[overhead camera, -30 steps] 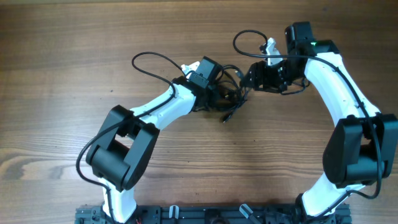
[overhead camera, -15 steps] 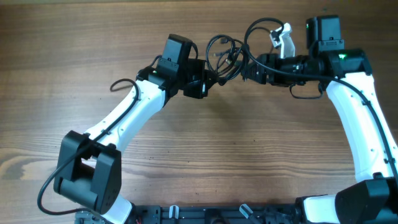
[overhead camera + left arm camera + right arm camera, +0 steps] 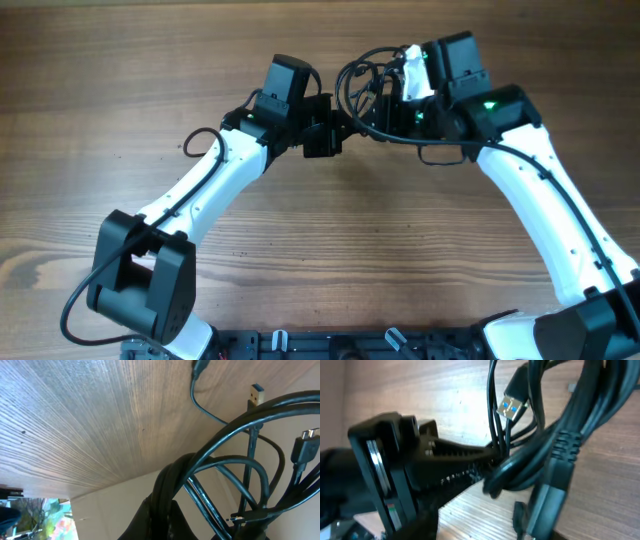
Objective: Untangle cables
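The cables (image 3: 362,82) are a tangle of thin black cords hanging between my two grippers at the far middle of the table. My left gripper (image 3: 336,127) is shut on a thin cord of the bundle (image 3: 172,485), with its fingers (image 3: 150,522) pinching it from both sides. Loops and a metal USB plug (image 3: 256,394) fan out past them. My right gripper (image 3: 386,104) is pressed in against the bundle from the right. In the right wrist view a blue-tongued USB plug (image 3: 511,407) and a plug body (image 3: 547,502) hang beside one dark fingertip (image 3: 519,520). The blur hides how the jaws stand.
The wooden table (image 3: 330,250) lies under both arms. The left arm's own black wire (image 3: 200,135) loops out beside its forearm. The right arm's wire (image 3: 440,155) hangs under its wrist. The left gripper's black body (image 3: 395,460) fills the left of the right wrist view.
The left arm carried the bundle toward the far side of the table, then held still. The right arm then swung left, closing in on the bundle and the left gripper.
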You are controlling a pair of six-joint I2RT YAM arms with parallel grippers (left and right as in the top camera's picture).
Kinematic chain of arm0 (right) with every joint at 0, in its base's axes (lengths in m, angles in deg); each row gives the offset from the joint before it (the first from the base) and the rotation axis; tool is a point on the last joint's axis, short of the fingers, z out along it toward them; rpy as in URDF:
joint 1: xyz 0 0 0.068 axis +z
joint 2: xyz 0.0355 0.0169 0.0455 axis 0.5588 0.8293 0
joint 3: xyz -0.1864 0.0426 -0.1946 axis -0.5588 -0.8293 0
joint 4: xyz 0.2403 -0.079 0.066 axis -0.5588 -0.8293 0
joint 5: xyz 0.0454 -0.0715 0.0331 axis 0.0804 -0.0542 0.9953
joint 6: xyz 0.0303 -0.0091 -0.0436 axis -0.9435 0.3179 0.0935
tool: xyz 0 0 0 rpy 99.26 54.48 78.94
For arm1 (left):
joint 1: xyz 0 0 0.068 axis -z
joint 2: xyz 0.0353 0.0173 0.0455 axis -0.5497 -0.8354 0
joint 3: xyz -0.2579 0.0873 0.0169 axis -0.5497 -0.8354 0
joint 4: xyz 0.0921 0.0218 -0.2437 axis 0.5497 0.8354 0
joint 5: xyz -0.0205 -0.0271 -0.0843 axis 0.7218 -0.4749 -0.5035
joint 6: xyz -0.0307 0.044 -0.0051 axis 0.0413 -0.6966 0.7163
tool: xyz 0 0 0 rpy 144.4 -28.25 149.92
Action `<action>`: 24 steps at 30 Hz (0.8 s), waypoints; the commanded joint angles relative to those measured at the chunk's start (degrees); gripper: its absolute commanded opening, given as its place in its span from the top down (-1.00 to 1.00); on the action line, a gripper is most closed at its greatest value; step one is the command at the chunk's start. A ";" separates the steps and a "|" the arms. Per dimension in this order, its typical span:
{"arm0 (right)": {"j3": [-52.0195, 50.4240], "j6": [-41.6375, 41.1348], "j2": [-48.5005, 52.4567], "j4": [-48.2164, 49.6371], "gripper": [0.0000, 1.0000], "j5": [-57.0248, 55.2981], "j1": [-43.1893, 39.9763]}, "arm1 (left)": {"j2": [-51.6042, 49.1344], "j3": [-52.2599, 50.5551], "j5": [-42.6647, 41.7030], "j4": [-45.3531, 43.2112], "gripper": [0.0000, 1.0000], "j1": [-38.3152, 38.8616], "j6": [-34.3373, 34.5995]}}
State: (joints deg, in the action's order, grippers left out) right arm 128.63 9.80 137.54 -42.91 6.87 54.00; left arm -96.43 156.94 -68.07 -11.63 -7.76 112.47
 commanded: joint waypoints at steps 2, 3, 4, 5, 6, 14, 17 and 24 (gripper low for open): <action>-1.97 -5.40 1.25 2.10 0.31 -3.26 0.70 | 0.76 0.35 -3.04 -1.57 0.92 0.02 4.68; -1.99 -5.99 1.49 2.12 0.35 -3.28 0.70 | 0.76 0.35 -3.02 -1.57 0.92 0.02 4.70; -1.99 -6.14 1.92 2.29 0.41 -3.26 0.70 | 0.76 0.35 -2.99 -1.60 0.92 0.02 4.70; -2.01 -6.27 2.40 2.47 0.44 -3.26 0.76 | 0.76 0.35 -2.99 -1.62 0.92 0.02 4.72; -2.01 -6.29 3.02 2.64 0.45 -3.26 0.76 | 0.76 0.35 -2.99 -1.62 0.92 0.02 4.70; -2.01 -6.25 7.02 6.25 0.58 -2.60 0.81 | 0.76 0.35 -3.80 -1.62 0.92 0.02 3.89; -2.01 -6.27 8.76 7.06 0.80 -2.62 0.81 | 0.76 0.35 -4.76 -2.25 0.92 0.02 -0.72; -1.99 -4.15 8.61 7.39 0.91 -1.95 -0.92 | 0.76 0.35 -5.44 -2.43 0.92 -0.48 -18.21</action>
State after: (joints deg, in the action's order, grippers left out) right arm 127.06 3.33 144.05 -35.98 6.43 54.55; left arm -97.00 156.68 -66.84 -12.87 -8.68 108.25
